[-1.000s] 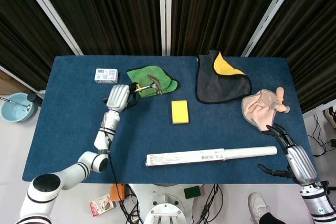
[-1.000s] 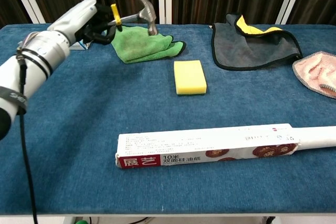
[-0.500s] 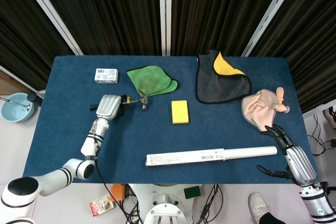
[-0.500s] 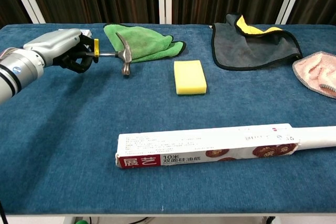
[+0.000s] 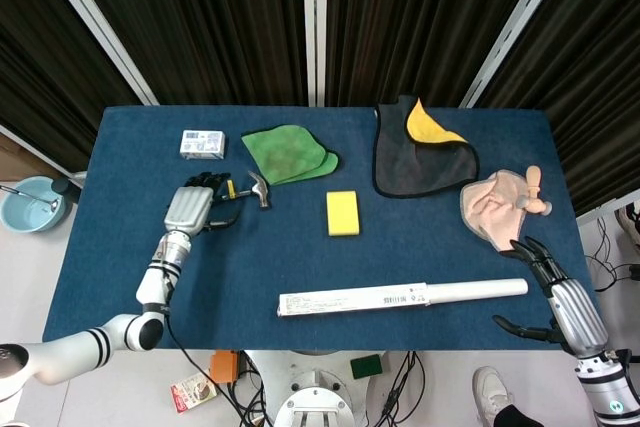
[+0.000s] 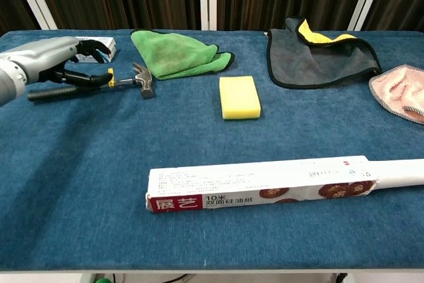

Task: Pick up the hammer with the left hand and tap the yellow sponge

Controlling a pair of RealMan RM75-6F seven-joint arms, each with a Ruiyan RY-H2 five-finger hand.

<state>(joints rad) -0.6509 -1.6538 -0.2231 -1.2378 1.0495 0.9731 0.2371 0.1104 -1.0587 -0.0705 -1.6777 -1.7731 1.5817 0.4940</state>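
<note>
— Since the hammer (image 6: 126, 81) lies flat on the table (image 6: 79, 183), head toward the green cloth (image 6: 175, 52) and handle under the left hand (image 6: 50, 64), what worries you?

— That hand's fingers are spread over the handle rather than wrapped round it; I read it as open, holding nothing. If it lifts from there, the hammer likely stays behind, or comes up by the tip of the handle and swings head-down.

— And the yellow sponge (image 6: 240, 97)?

— Well apart from the hammer, toward the table's middle, on bare cloth. A loose grip could let the head twist mid-swing and strike the table, or clip the sponge's edge and skid it.

— Room to move?

— Plenty between hammer and sponge. The green cloth sits just behind the hammer head, so a low drag could snag it. The small box (image 5: 202, 143) is near the hand on the far side. The long carton (image 6: 265, 182) lies across the near side, clear of a direct path.

— The right hand (image 5: 560, 297)?

— Off the table's near right corner, fingers apart, empty.
</note>
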